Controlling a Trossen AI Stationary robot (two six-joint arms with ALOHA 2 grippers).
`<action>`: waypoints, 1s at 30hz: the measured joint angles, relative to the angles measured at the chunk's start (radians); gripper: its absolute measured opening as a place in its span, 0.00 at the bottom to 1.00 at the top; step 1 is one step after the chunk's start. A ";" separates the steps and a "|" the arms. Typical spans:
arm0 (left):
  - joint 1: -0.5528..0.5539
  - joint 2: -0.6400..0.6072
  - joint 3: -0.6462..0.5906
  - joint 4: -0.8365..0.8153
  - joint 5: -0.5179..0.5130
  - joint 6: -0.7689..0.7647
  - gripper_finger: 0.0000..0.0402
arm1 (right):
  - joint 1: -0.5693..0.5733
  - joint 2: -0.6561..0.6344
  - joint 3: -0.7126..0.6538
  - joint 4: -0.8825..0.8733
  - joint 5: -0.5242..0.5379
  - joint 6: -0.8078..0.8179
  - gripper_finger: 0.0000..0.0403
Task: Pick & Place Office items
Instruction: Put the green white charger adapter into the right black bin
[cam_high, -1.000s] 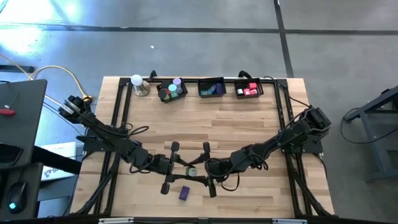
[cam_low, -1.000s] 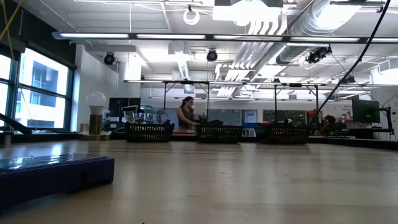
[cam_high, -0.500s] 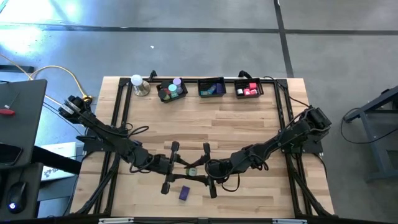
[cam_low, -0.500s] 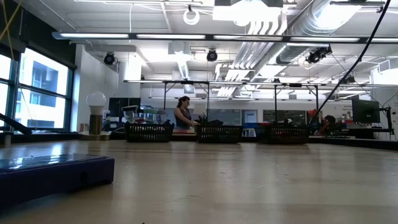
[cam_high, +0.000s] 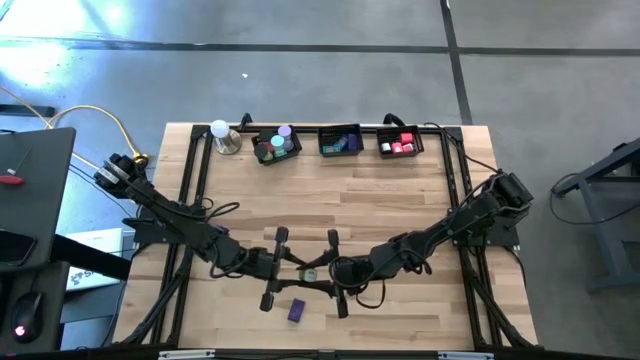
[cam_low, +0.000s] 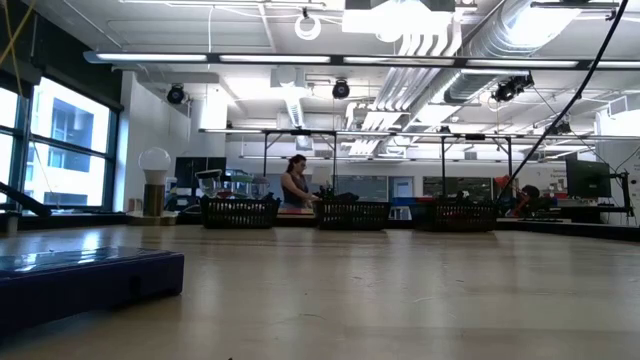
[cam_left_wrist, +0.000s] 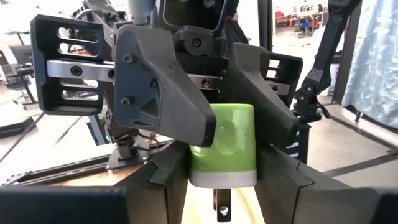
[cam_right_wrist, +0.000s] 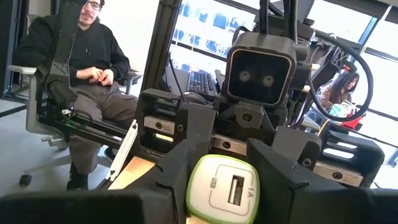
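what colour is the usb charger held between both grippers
Lime green with a white face, best in the right wrist view: USB charger.

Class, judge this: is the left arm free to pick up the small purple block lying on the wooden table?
Probably not yet: the left claw is shut on a green-and-white USB charger that the right claw grips too. The small purple block itself lies uncovered nearby.

Grey concrete floor (cam_high: 330, 70); ceiling ducts (cam_low: 450, 40), strip lights; window (cam_low: 50, 150) at side.
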 joint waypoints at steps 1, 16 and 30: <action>0.000 0.000 0.000 -0.003 0.002 -0.009 0.37 | 0.000 0.000 0.000 -0.002 -0.001 -0.001 0.30; 0.000 -0.002 0.002 -0.067 -0.007 -0.111 0.59 | 0.035 0.001 -0.002 -0.077 0.168 0.016 0.30; -0.013 -0.002 0.003 -0.170 -0.106 -0.241 0.60 | 0.147 -0.005 -0.002 -0.352 0.770 0.108 0.30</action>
